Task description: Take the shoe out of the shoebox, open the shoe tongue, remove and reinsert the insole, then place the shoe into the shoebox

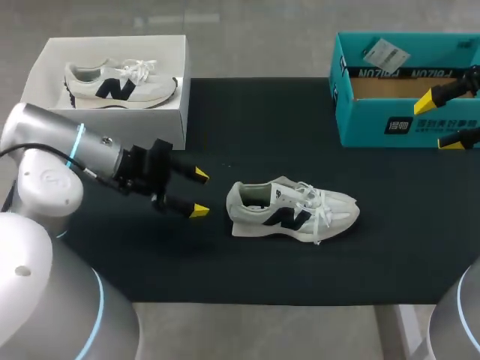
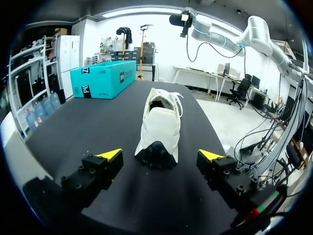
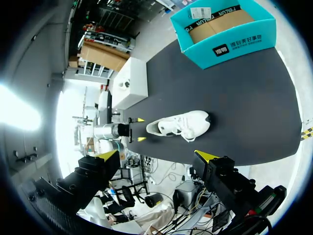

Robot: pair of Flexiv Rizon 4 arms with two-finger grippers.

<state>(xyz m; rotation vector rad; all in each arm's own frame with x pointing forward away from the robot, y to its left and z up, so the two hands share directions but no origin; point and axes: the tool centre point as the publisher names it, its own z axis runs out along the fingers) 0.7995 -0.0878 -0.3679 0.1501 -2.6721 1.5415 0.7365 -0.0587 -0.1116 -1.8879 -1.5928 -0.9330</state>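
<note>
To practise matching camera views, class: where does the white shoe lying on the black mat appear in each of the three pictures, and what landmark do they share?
Head view: the shoe lies mid-mat, heel toward the left gripper.
Left wrist view: the shoe is just ahead of that gripper, heel nearest.
Right wrist view: the shoe is far ahead of the right gripper.
Shared landmark: the teal shoebox.

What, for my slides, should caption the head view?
Open left tool faces the heel of a white shoe on the black mat, teal shoebox beyond.
</note>
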